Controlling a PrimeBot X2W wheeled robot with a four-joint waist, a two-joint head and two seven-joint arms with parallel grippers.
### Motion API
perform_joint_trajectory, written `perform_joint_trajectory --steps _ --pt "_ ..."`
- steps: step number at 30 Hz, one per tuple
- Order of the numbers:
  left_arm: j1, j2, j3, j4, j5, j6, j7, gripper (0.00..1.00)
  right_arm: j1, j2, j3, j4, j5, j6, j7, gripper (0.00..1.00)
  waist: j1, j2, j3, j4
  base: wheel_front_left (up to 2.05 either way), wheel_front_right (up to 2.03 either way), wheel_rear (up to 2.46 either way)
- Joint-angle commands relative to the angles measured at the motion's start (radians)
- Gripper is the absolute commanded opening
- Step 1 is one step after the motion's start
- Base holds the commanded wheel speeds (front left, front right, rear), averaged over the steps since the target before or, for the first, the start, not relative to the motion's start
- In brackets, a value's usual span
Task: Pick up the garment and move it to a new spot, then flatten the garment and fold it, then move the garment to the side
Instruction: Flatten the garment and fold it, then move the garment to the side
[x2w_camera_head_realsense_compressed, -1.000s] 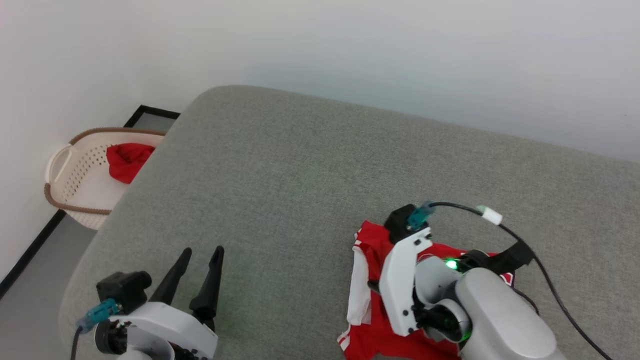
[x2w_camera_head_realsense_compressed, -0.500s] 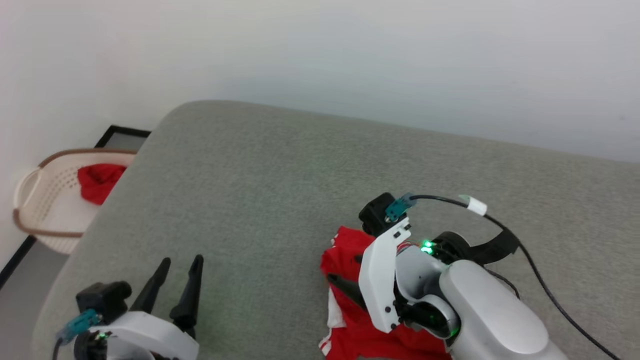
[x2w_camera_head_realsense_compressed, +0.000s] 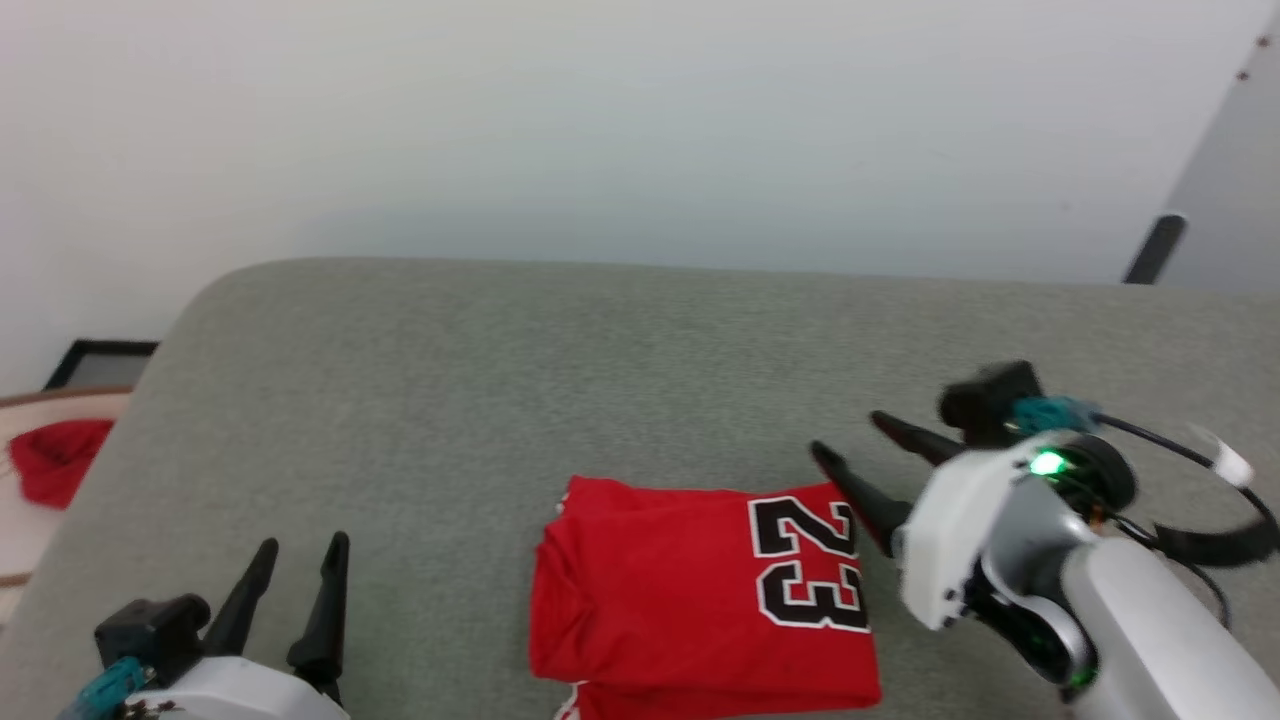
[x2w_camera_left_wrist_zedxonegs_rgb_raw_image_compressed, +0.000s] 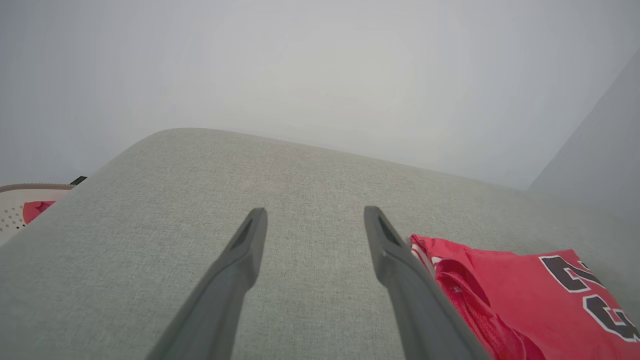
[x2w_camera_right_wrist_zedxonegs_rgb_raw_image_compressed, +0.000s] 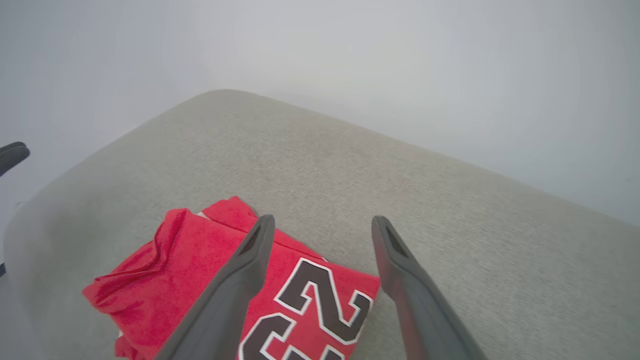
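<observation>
On the grey cushion (x2w_camera_head_realsense_compressed: 450, 360), one garment (x2w_camera_head_realsense_compressed: 690, 590) is laid near the front edge, folded into a red rectangle with a black, white-edged "23" uppermost. Two grippers are counted, the left gripper (x2w_camera_head_realsense_compressed: 303, 545) and the right gripper (x2w_camera_head_realsense_compressed: 847, 434). Both are spread wide and empty, the right at the garment's right edge. One small red cloth (x2w_camera_head_realsense_compressed: 50, 470) is seen far left.

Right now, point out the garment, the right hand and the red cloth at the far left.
garment (x2w_camera_head_realsense_compressed: 660, 600), head view, plain red area left of the number.
right hand (x2w_camera_head_realsense_compressed: 845, 434), head view, midway between its two fingertips.
red cloth (x2w_camera_head_realsense_compressed: 50, 470), head view, middle of the cloth.
</observation>
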Motion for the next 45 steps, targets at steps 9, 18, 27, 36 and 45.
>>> perform_joint_trajectory --steps 9,18,27,36,45 --pt "0.046 -0.009 0.042 -0.035 0.072 0.016 -0.007 1.00 0.124 -0.081 -0.100 -0.004 -0.049 -0.001 -0.299 1.00 0.0000 0.0000 -0.009 -0.102 0.00 0.00 0.00" --pt "0.099 -0.052 0.142 -0.063 0.168 -0.010 -0.006 1.00 0.285 -0.084 -0.250 0.022 -0.076 -0.001 -0.509 1.00 0.0000 0.0000 -0.025 -0.118 0.00 0.00 0.00" --pt "0.133 -0.115 0.237 -0.043 0.255 -0.069 -0.006 1.00 0.395 -0.045 -0.353 0.015 -0.088 -0.001 -0.561 1.00 0.0000 0.0000 -0.031 -0.112 0.00 0.00 0.00" --pt "0.121 -0.159 0.282 -0.025 0.310 -0.112 -0.006 1.00 0.419 -0.034 -0.365 0.000 -0.097 -0.001 -0.545 1.00 0.0000 0.0000 -0.033 -0.104 0.00 0.00 0.00" --pt "0.088 -0.176 0.303 -0.012 0.337 -0.128 -0.006 1.00 0.410 -0.021 -0.329 -0.021 -0.112 -0.001 -0.517 1.00 0.0000 0.0000 -0.032 -0.038 0.00 0.00 0.00"
